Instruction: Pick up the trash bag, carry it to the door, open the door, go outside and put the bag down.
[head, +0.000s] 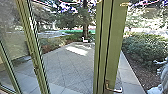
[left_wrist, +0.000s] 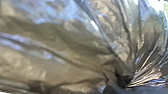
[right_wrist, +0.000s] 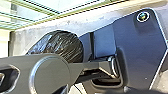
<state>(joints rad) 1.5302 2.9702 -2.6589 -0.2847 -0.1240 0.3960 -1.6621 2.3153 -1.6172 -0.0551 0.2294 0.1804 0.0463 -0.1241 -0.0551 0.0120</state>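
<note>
Crinkly trash bag (left_wrist: 67, 47) up close, paved yard (head: 65, 63) beyond green door frame (head: 113, 50)

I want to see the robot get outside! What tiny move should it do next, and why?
I'd probably ease the right arm toward the lever handle. It sits low on the wide green door post, with paving beyond. The trash bag bunches up at the left wrist, so the right arm seems the better choice.
</note>
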